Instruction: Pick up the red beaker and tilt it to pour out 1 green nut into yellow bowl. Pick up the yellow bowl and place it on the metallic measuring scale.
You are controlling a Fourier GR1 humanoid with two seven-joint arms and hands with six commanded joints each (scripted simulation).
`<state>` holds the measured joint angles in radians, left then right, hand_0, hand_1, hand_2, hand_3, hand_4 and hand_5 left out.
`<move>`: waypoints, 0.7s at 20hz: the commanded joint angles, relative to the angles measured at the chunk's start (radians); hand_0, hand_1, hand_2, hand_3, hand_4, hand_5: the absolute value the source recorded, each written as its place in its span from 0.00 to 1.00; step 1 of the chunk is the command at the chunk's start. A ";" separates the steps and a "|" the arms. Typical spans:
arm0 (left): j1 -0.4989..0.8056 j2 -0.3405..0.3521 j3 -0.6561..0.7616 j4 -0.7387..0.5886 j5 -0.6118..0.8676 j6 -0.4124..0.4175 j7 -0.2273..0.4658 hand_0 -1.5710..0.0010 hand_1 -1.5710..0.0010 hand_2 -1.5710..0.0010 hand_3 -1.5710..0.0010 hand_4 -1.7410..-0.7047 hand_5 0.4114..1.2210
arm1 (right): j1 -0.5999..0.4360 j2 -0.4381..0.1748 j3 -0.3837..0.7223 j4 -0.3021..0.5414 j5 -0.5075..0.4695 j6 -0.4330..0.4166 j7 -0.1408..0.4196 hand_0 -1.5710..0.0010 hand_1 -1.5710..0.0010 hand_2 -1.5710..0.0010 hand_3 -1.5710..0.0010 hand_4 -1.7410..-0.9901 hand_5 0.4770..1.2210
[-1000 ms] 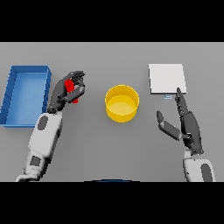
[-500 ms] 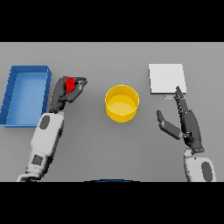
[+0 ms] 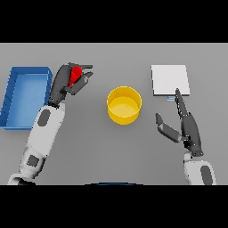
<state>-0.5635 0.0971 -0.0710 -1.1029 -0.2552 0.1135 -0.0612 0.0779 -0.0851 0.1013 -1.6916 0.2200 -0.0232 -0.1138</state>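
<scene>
we have the red beaker [image 3: 75,76] clasped in our left hand [image 3: 67,84], fingers curled round it, up off the grey surface [image 3: 89,147] and well to the left of the yellow bowl [image 3: 124,104], just right of the blue tray [image 3: 26,73]. the step in hand, as we judge it, is carrying the beaker across to the bowl. we should bring its mouth right over the bowl's open middle before tipping, then tilt slowly so only one nut slides out; we cannot see the nut from here. our right hand [image 3: 185,127] waits to the right of the bowl, fingers straight and holding nothing, just below the metallic scale [image 3: 169,79].
</scene>
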 commanded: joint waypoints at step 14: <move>-0.208 0.158 -0.419 0.048 -0.406 -0.114 0.153 0.00 0.00 0.00 0.00 0.00 0.91 | 0.014 -0.001 0.010 -0.033 -0.001 0.013 0.020 1.00 1.00 1.00 1.00 0.63 0.33</move>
<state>-0.7721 0.2548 -0.4892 -1.0551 -0.6592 0.0001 0.0923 0.0921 -0.0860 0.1117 -1.7249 0.2193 -0.0107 -0.0951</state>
